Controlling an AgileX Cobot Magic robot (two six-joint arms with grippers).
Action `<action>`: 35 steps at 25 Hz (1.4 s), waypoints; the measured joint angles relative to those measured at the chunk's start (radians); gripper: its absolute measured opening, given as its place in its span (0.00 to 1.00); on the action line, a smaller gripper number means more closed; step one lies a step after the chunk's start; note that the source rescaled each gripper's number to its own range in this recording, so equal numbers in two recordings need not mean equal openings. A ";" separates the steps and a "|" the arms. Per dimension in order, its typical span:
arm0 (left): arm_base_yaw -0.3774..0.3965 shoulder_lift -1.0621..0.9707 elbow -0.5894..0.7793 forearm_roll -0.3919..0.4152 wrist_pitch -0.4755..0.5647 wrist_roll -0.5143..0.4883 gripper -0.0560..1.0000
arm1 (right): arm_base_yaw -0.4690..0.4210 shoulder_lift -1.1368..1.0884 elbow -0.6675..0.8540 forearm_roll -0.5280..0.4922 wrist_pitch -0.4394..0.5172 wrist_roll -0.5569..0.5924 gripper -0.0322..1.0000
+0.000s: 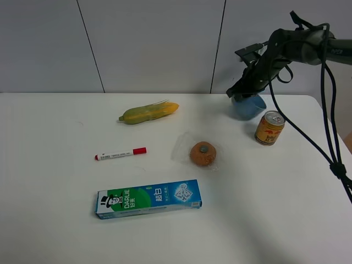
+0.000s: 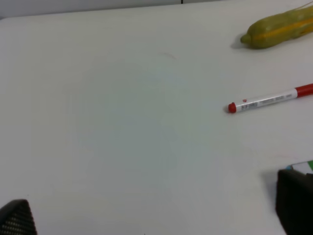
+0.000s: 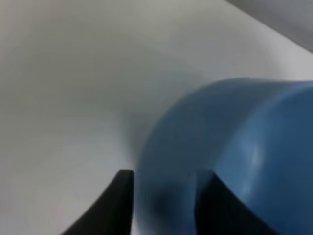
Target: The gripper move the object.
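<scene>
The light-blue bowl (image 1: 250, 106) is at the far right of the white table, tilted, just left of and behind the gold-and-red can (image 1: 269, 127). My right gripper (image 1: 240, 92) reaches down from the upper right and is shut on the bowl's rim. In the right wrist view the bowl (image 3: 234, 156) takes up much of the frame's right half, with its wall between the two dark fingers (image 3: 121, 196). My left gripper (image 2: 154, 215) is open and empty over bare table, with only its fingertips (image 2: 15, 218) showing. The left arm is out of the high view.
A corn cob (image 1: 148, 113) lies at the back middle, with a red-capped marker (image 1: 120, 154) in front of it. A wrapped orange round thing (image 1: 203, 154) is at the centre, and a toothpaste box (image 1: 148, 199) lies nearer the front. The table's right edge is close to the can.
</scene>
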 joint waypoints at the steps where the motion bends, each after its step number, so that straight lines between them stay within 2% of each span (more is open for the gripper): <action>1: 0.000 0.000 0.000 0.000 0.000 0.000 1.00 | 0.000 0.000 -0.001 0.000 -0.004 0.000 0.35; 11: 0.000 0.000 0.000 0.000 0.000 0.000 1.00 | 0.000 0.000 -0.001 0.000 -0.026 0.001 0.39; 14: 0.000 0.000 0.000 0.000 0.000 0.000 1.00 | 0.000 -0.001 -0.001 0.000 -0.025 0.021 0.52; 16: 0.000 0.000 0.000 0.000 0.000 0.000 1.00 | 0.000 -0.017 -0.001 0.000 -0.032 0.043 0.67; 18: 0.000 0.000 0.000 0.000 0.000 0.000 1.00 | 0.000 -0.052 -0.001 -0.001 -0.060 0.054 0.77; 27: 0.000 0.000 0.000 0.000 0.000 0.006 1.00 | 0.000 -0.415 -0.001 -0.020 -0.279 0.060 0.88; 30: 0.000 0.000 0.000 0.000 0.000 0.000 1.00 | 0.000 -0.553 -0.001 -0.018 -0.310 0.064 0.95; 35: 0.000 0.000 0.000 0.000 0.000 0.000 1.00 | 0.000 -0.761 -0.001 0.004 -0.335 0.067 0.96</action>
